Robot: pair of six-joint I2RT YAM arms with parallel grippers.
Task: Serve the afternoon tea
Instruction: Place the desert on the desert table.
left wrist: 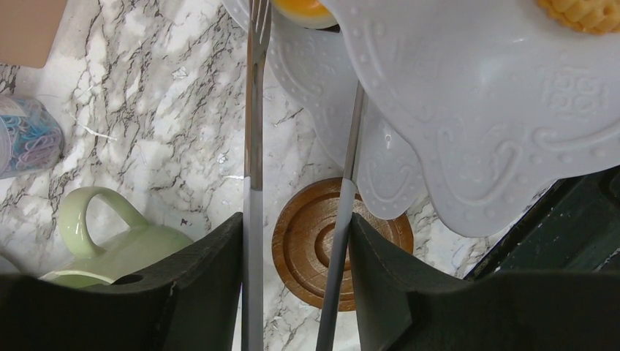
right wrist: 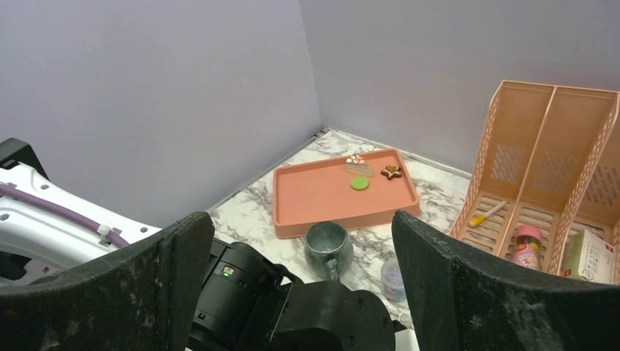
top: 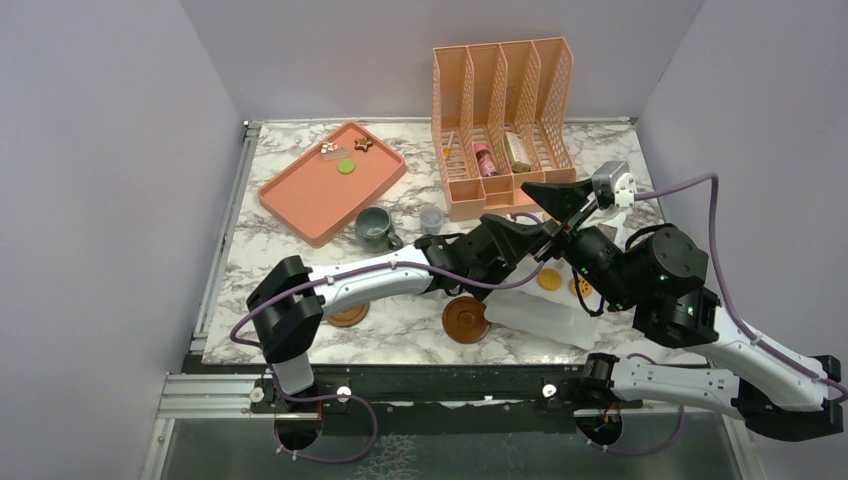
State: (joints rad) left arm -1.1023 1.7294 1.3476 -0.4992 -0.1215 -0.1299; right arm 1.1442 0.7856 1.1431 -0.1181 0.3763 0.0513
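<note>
My left gripper (left wrist: 296,219) is half open on metal tongs (left wrist: 253,146), one blade against each jaw. Under it lies a round brown coaster (left wrist: 314,252), partly covered by a white embossed plate (left wrist: 475,110) that carries yellow toy cookies (left wrist: 585,11). The pale green mug (left wrist: 110,248) stands just left of the jaws. In the top view the left gripper (top: 530,240) is over the plate (top: 545,315), near this coaster (top: 465,320); a second coaster (top: 348,314) lies further left. The grey-blue mug (top: 375,228) stands by the salmon tray (top: 320,195). My right gripper (right wrist: 303,219) hangs open and empty above the left wrist.
The salmon tray (right wrist: 322,197) holds a green cookie (right wrist: 359,183), a star cookie (right wrist: 392,172) and a small cake (right wrist: 357,162). A lilac cup (top: 431,218) stands beside the orange file rack (top: 505,120), which holds a pink bottle (top: 484,160). Walls close three sides.
</note>
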